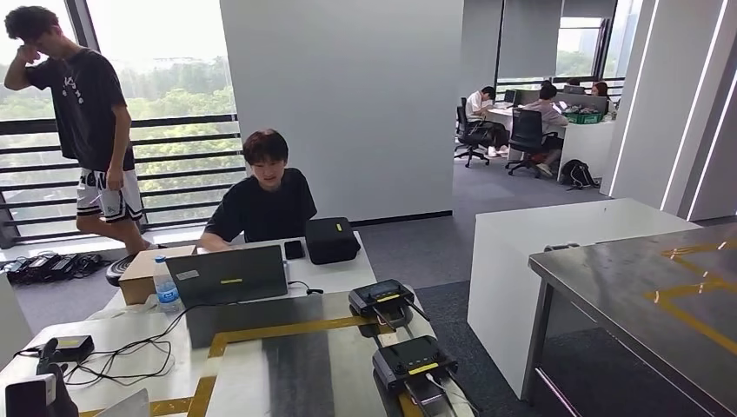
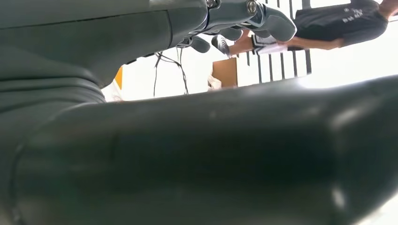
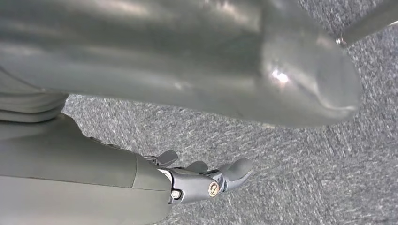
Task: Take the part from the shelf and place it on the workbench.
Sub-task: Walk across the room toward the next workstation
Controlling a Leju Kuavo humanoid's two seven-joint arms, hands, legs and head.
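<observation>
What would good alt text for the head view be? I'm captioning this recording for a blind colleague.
A seated person in a black shirt works at a laptop on a white table strewn with cables, a water bottle and black devices. A steel workbench stands at the right; another person walks past the windows.

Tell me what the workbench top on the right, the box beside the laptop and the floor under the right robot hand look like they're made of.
Workbench top: likely brushed stainless steel, grey with dull reflections; yellow tape lines cross it.
Box: looks like plain brown cardboard, matte with square edges.
Floor: speckled grey carpet, judging by its fuzzy woven texture beneath the right robot hand.
</observation>
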